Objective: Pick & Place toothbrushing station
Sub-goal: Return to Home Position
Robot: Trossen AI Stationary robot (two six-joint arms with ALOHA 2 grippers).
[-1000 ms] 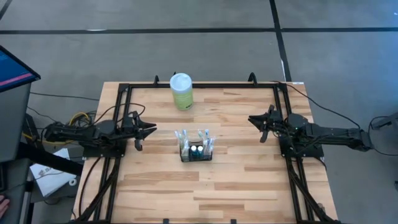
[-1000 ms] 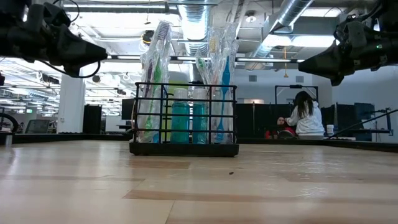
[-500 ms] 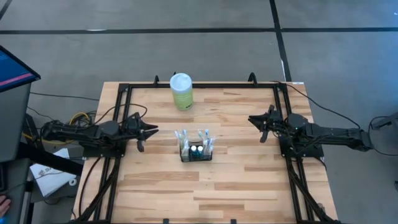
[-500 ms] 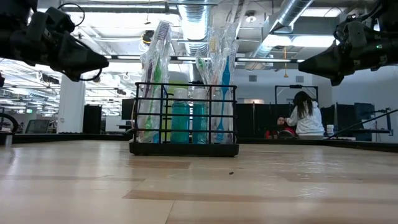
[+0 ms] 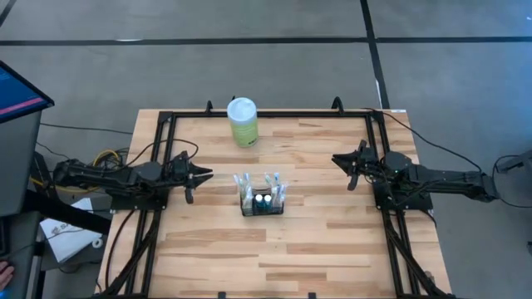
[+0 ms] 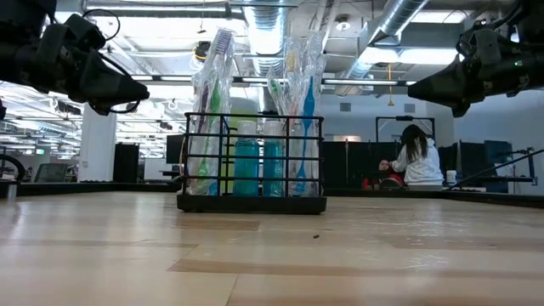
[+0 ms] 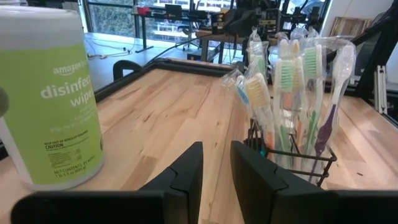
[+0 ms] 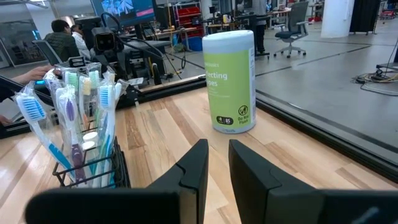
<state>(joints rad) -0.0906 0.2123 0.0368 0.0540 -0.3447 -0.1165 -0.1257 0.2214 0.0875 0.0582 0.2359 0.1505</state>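
High view: left arm (image 5: 125,176), right arm (image 5: 432,177) stretch inward toward the toothbrushing station (image 5: 261,204) (jaws parted, empty).

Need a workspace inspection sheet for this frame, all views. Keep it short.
Surface: wood table, black frame rails along its edges.
Job's things: caddy upright mid-table, wrapped toothbrushes standing in it.
Clutter: green wipes canister near the back edge, apart from the caddy.
Grippers: left gripper and right gripper flank the caddy, raised, slightly open, empty.
Cables: yellow bundle off the table's left edge.
Surroundings: person in white top far behind the table.
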